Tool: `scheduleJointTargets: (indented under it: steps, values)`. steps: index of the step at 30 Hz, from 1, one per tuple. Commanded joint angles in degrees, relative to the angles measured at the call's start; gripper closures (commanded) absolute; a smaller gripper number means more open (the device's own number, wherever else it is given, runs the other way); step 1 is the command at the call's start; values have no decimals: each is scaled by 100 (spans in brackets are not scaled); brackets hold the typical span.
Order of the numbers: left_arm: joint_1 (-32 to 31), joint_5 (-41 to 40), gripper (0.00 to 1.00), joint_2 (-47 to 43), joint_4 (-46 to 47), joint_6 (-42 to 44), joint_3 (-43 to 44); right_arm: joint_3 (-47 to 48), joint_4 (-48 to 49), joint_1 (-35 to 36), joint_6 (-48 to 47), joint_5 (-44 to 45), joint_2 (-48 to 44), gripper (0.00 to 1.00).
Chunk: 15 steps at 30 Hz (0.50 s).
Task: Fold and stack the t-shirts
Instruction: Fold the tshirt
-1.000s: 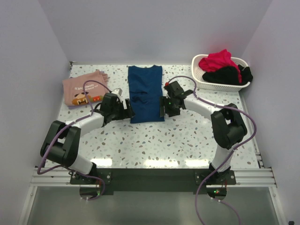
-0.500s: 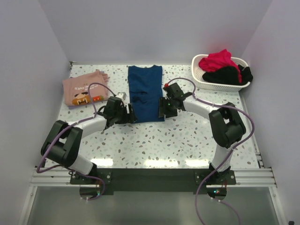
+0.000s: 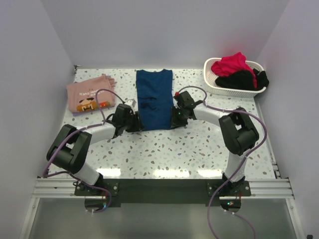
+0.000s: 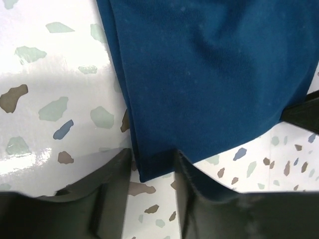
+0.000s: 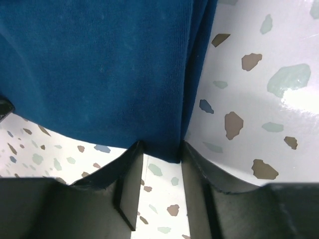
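Black fingers [image 4: 115, 185] of the left gripper [image 4: 152, 173] are set either side of the near left corner of the dark blue t-shirt [image 3: 154, 97], and the folded hem fills the gap between them. The jaws are seen partly drawn in, but whether the cloth is truly pinched cannot be told. The right gripper [image 5: 159, 164] is placed likewise at the near right corner, with the fold edge touched on both sides. The firmness of that hold cannot be judged either.

From both grippers the shirt is laid straight away toward the far edge of the table [image 3: 164, 149]. Its long axis runs near to far, collar end farthest, and it is already narrowed into a strip. Each arm is matched to the corner on its own side, so neither is the nearer. A lengthwise fold, with the hem carried toward the collar, is judged to be the step in hand.

The salmon-pink t-shirt [image 3: 88, 95] is laid folded well apart at the far left, and a white basket [image 3: 225, 89] of red and black clothes is set at the far right.
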Motion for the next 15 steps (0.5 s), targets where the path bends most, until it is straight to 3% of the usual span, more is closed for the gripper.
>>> scheduleJointTargets:
  steps: [1,3,8,10,15]
  values:
    - [-64,11,59,108,98,13,-169,-62,126,32,29,-169,106,69]
    - [-64,55,66,73,133,13,-204,-53,91,41,3,-213,45,76]
    - [-82,477,99,-129,274,-84,-240,-44,-111,59,-94,-266,-209,95]
    - [-108,600,100,-252,256,-171,-213,-44,-251,76,-120,-266,-385,100]
    - [-134,618,100,-937,-253,-207,-90,-176,-550,164,-182,-213,-912,100]
